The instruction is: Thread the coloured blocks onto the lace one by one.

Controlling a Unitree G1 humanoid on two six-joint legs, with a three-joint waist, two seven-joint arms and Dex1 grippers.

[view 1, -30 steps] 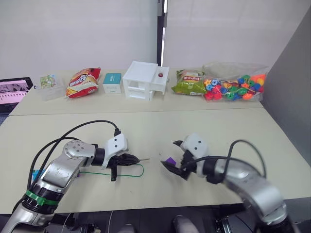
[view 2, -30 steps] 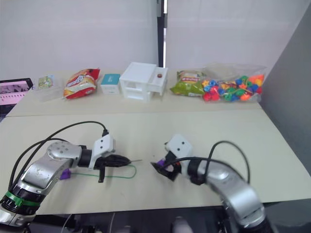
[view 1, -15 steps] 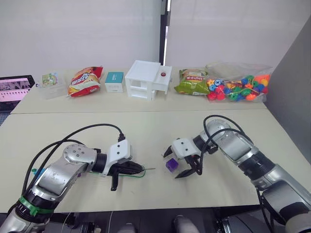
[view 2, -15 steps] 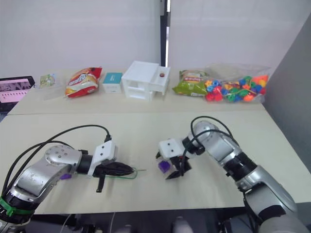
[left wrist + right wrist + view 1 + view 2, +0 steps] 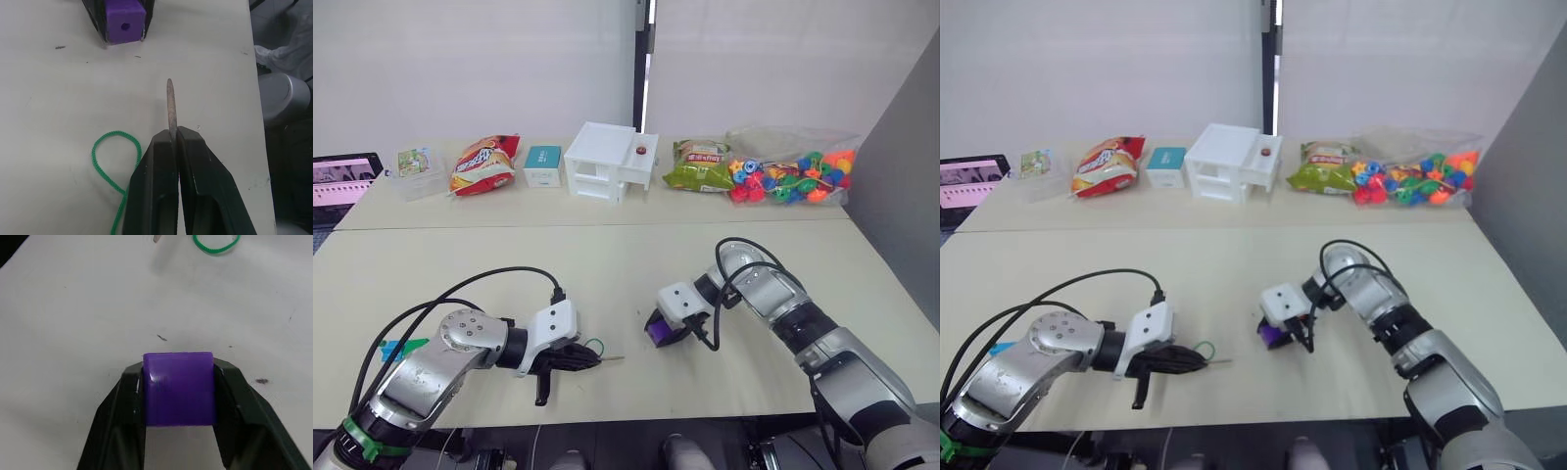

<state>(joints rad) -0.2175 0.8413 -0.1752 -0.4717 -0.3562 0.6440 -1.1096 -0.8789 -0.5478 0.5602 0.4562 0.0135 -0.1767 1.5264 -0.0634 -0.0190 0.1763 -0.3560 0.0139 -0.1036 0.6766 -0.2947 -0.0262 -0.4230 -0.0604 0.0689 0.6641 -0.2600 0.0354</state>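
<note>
My left gripper point(image 5: 172, 139) has its jaws pinched tight on the lace point(image 5: 105, 164) just behind its stiff pale tip point(image 5: 169, 105), which points at the purple block point(image 5: 125, 20). My right gripper point(image 5: 178, 382) clamps that block on both sides, low on the table point(image 5: 607, 264). Compared with half a second ago, the right jaws, then spread around the block, have closed on it, and the tip sits a little farther from it.

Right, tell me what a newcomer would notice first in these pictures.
First, the small purple plastic cube clamped in the right hand at the near middle of the table. Next, the left hand shut on the thin green lace, its stiff pale tip aimed toward the cube's hole. Farther back, a clear bag of bright multicoloured beads lies at the far right.
</note>
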